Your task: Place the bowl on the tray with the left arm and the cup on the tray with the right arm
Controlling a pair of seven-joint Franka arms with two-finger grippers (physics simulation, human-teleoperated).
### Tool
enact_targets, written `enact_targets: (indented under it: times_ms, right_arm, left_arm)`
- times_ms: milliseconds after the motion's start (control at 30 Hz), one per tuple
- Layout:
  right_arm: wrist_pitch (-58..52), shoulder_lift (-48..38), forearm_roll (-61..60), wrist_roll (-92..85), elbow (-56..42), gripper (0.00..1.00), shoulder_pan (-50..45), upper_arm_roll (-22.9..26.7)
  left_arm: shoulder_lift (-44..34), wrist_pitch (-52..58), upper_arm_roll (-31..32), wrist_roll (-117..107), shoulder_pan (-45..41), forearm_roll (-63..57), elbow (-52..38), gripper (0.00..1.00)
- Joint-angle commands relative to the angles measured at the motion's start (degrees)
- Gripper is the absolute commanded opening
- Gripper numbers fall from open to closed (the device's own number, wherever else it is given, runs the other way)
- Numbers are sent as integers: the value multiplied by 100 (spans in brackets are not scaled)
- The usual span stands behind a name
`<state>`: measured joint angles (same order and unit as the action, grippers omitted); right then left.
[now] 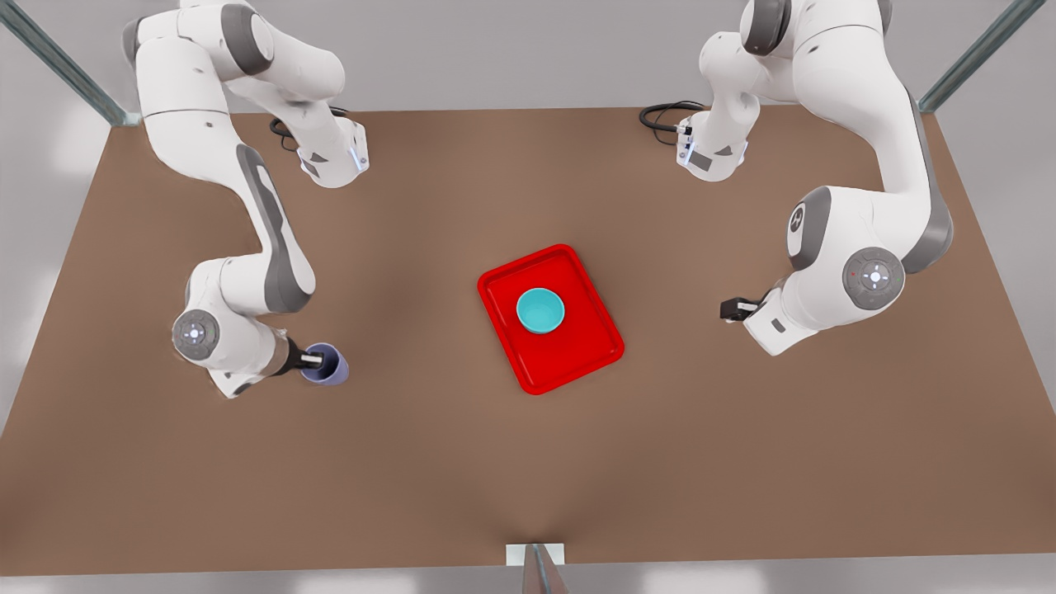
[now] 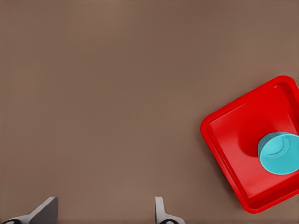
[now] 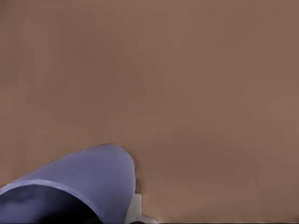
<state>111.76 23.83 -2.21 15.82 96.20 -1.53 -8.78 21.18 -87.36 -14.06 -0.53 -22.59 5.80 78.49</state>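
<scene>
Simulated robot lab bench.
A bare brown table point(image 1: 528, 462) sits inside a metal frame point(image 1: 62, 62) against grey walls, with two white Franka arms point(image 1: 247, 206) mounted at its edge.

Right gripper point(image 1: 318, 360) clamped low; left gripper point(image 1: 731, 309) spread, hovering.

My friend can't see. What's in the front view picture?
A teal bowl sits on a red tray mid-table. At the front view's left, the right gripper grips a lavender cup; the left gripper waits open opposite.
</scene>
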Motion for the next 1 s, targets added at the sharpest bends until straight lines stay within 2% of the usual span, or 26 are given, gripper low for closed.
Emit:
enact_targets:
  times_ms: [0,167,233,267,400,500,567,733,967]
  right_arm:
    - [-74,8,54,138,-65,21,-74,-1]
    - [-286,386,-262,2223,-1235,21,-1763,-10]
    - [-216,464,-438,2961,-1244,21,-2510,-10]
    - [-189,693,-456,3409,-1419,21,-2712,-19]
    - [-23,2433,-421,4095,-3818,21,-3442,-36]
    - [531,3321,-421,4087,-4680,21,-3626,-28]
    - [1120,3550,-412,4025,-4812,21,-3688,16]
    - [162,3515,-430,4008,-4812,21,-3776,-89]
    - [479,3752,-394,3893,-4777,21,-3925,-63]
  left_arm:
    - [0,0,0,0,0,-9,0,100]
    - [0,0,0,0,0,0,0,100]
    - [9,0,0,-17,0,0,0,100]
    - [0,9,0,-35,0,0,0,100]
    - [-27,70,8,-35,0,-9,-18,100]
    - [-27,70,8,-35,0,-9,-18,100]
    - [-27,62,8,-35,0,-9,-18,100]
    - [-18,62,8,-26,0,-9,-18,100]
    - [-9,18,8,-26,0,-9,-18,100]
